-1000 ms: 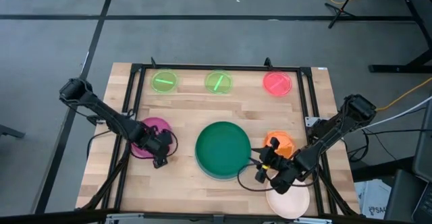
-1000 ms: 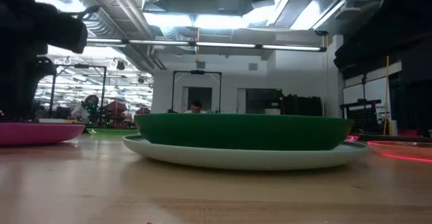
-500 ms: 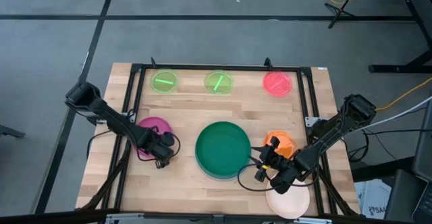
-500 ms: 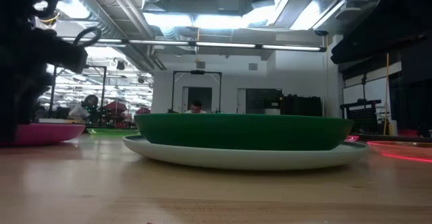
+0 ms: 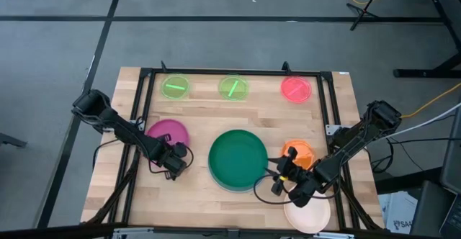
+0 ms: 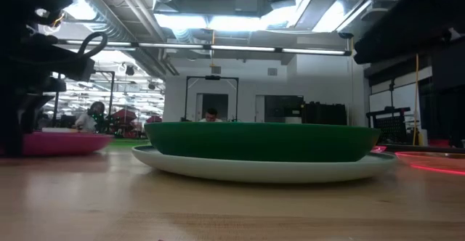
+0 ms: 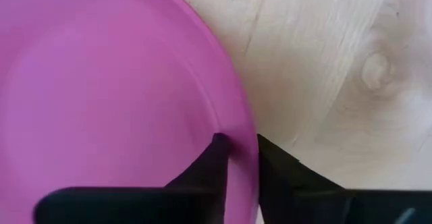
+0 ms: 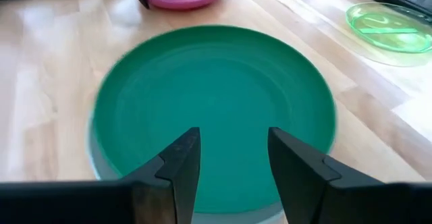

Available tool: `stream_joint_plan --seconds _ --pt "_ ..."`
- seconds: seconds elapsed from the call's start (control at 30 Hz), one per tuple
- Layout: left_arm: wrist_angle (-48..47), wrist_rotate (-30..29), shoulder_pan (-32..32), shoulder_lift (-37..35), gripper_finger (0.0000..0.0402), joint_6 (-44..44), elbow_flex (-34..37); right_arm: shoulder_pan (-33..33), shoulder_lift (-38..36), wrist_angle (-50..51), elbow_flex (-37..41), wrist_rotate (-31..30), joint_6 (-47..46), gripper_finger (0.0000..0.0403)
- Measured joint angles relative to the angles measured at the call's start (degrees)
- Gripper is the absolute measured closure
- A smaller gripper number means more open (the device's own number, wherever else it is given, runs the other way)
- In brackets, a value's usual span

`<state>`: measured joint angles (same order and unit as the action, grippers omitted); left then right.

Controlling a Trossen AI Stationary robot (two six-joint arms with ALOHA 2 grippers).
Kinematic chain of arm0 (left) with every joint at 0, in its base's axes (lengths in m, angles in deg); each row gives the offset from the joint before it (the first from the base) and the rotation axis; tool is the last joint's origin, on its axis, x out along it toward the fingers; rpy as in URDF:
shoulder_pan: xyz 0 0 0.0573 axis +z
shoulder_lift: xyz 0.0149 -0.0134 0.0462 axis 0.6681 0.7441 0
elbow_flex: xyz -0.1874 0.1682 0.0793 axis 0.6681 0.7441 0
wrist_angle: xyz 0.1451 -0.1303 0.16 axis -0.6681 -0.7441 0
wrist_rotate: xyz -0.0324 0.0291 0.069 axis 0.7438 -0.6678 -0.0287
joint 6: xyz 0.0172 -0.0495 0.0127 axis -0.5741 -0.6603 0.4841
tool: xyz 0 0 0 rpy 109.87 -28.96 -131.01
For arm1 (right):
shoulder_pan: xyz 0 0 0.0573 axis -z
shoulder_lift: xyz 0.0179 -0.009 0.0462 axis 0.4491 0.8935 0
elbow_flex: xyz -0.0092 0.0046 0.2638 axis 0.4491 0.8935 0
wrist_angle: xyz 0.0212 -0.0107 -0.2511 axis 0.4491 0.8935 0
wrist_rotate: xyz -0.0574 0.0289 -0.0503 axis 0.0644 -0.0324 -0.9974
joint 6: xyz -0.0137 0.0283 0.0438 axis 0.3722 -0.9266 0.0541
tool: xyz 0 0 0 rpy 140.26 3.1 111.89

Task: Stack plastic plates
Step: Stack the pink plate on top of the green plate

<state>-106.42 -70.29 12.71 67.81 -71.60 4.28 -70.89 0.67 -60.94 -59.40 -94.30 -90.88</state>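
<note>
Left gripper (image 7: 237, 158) low, pinching round magenta plastic plate (image 7: 101, 96) rim, left of large dark green plastic plate (image 5: 238, 158). Right gripper (image 8: 231, 162) spread beside it.

Large dark green plate (image 5: 238, 159) nested on light blue plate (image 6: 261, 170), centre of table. Magenta plate (image 5: 169, 132) to its left, orange (image 5: 301, 152) and peach-cream (image 5: 311, 215) to its right. Two lime-green (image 5: 175, 88) (image 5: 233, 88) and one red-pink (image 5: 296, 89) along the far edge.
</note>
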Motion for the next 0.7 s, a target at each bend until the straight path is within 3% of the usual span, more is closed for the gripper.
stream_joint_plan --seconds 0.37,0.7 --pt "-12.6 -2.6 0.1 0.4 0.0385 5.1 -8.8 0.0 0.0 -0.1 0.0 0.1 0.1 0.0238" --pt "-13.3 -5.7 0.0 0.3 0.0386 9.9 -14.5 0.0 0.0 -0.2 0.0 1.5 0.2 0.0238"
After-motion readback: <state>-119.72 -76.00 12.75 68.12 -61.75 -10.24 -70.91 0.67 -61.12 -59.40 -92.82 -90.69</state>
